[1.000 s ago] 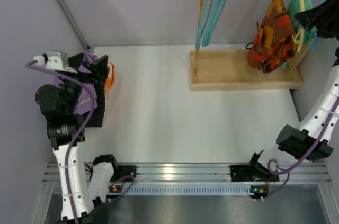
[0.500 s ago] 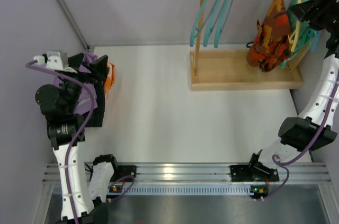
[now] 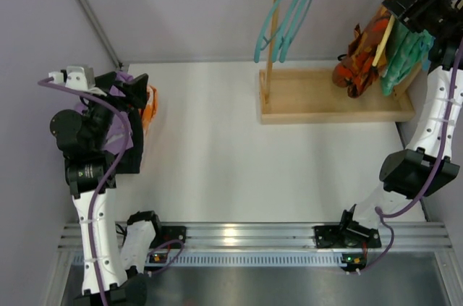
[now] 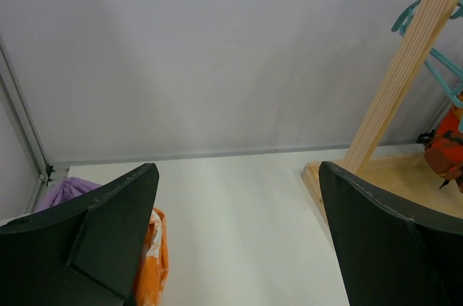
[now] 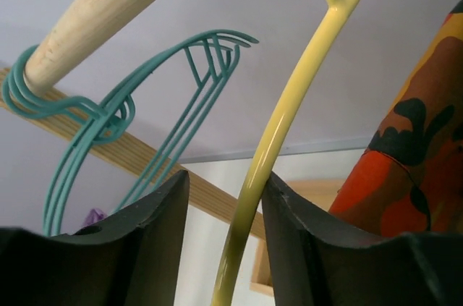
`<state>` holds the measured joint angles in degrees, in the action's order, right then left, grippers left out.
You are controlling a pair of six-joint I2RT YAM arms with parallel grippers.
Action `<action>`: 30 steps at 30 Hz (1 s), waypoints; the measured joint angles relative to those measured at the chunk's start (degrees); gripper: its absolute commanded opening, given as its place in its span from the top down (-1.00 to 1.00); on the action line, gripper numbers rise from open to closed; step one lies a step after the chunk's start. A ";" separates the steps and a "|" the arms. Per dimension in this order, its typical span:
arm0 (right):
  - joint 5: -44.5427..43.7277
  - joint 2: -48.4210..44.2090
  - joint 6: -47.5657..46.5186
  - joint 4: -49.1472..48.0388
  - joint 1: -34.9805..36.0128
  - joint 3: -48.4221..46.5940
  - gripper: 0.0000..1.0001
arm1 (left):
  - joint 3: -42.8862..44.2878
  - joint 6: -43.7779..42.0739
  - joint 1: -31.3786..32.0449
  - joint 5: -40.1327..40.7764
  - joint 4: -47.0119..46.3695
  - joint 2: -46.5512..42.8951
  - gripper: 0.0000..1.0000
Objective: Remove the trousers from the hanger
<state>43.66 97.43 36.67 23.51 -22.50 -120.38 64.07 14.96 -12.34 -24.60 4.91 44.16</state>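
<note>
The top external camera sits above and behind the arm bases and looks down on the whole table (image 3: pixel 217 147), with the wooden rack (image 3: pixel 333 96) at the far right. The left wrist camera sits high at the table's left side, facing far and right past the left gripper (image 4: pixel 239 168). It shares the rack and the patterned trousers (image 3: pixel 358 53) with the overhead view. The right wrist camera, very close, looks forward past the right gripper (image 5: pixel 226 177) along the yellow hanger (image 5: pixel 289 118). All three views show the teal hangers (image 5: pixel 145 103).

Soft, even light everywhere, and the white table (image 3: pixel 239 139) is bright with only faint shadows. There's a small glare patch on the metal rail (image 3: pixel 231 232). Up close, the yellow hanger (image 5: pixel 278 139) carries a pale streak, and the dark fingers (image 5: pixel 145 248) of the right gripper (image 5: pixel 223 187) look soft-edged against the lens.
</note>
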 measured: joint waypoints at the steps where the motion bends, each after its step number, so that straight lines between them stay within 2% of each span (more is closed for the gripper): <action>1: 0.11 0.31 1.31 -0.96 0.00 0.00 0.19 | 0.00 0.02 0.00 0.00 0.00 0.04 -0.97; 5: 0.70 2.19 7.21 -5.33 0.02 0.68 0.46 | 0.02 0.17 0.00 0.02 0.02 0.90 -0.97; 9: 1.66 3.15 12.31 -7.61 0.13 1.38 0.87 | 0.02 0.17 0.00 0.00 0.04 1.09 -0.97; 12: 2.51 3.19 15.45 -7.65 0.13 2.82 0.97 | 0.02 0.17 0.00 0.00 0.02 1.09 -0.97; 30: 9.42 1.46 35.10 -25.16 1.31 9.33 1.00 | 0.68 1.16 0.00 -0.04 -0.02 1.09 -0.97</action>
<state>53.08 98.89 71.77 -1.65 -21.19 -111.04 64.75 16.12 -12.34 -24.64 4.89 45.25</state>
